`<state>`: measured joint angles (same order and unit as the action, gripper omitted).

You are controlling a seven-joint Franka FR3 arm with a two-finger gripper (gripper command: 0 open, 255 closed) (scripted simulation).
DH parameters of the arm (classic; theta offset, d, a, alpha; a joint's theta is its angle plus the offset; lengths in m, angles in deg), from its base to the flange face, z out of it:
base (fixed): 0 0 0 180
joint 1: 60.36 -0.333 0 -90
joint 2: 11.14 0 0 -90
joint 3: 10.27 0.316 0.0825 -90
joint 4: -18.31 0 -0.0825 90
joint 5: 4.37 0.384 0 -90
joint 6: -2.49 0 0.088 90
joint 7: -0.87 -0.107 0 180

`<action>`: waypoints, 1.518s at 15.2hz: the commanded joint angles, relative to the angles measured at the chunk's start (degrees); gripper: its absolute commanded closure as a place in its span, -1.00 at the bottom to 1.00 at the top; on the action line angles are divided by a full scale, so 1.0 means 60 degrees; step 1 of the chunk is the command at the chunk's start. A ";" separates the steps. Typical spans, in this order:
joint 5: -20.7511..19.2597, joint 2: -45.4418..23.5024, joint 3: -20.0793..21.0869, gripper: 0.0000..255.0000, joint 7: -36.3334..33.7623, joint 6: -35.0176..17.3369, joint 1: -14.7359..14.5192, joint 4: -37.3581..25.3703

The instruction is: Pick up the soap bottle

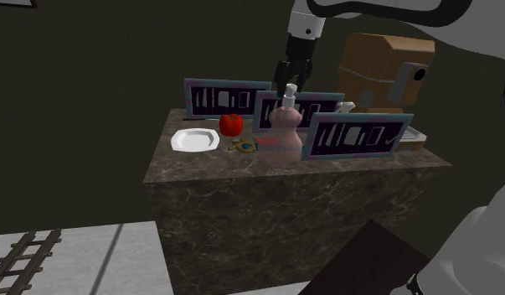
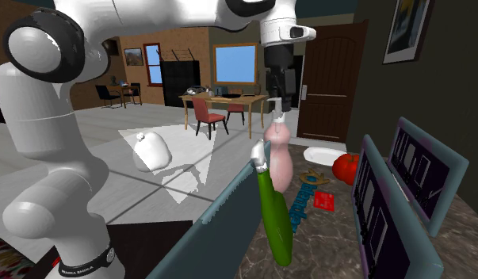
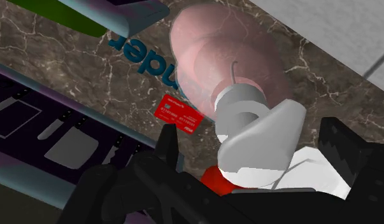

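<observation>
Your hand (image 1: 289, 83) hangs released just above the pink soap bottle (image 1: 281, 134) standing on the tabletop (image 1: 200, 164). Its grey pump head (image 3: 255, 137) sits between your spread fingers, unclasped.

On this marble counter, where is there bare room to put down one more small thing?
In the shoulder view, the counter is bare along its near edge, a strip bordered by the white plate and the pink soap bottle. Behind, between the three framed panels, it is crowded.

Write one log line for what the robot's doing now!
black claw: open, over pink bulbous soap bottle | bottle: upright, not held
</observation>
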<state>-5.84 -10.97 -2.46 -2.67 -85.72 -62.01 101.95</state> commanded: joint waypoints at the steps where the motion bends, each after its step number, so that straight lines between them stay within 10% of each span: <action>1: 0.0002 0.0009 0.0000 1.00 0.0000 -0.0041 0.0000 0.0046; 10: 0.0003 0.0019 0.0000 1.00 -0.0001 -0.0051 0.0000 0.0066; 23: -0.0191 -0.1140 0.0075 1.00 -0.0058 0.2119 -0.0108 -0.3249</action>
<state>-6.84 -16.98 -2.05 -2.99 -74.26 -62.57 84.58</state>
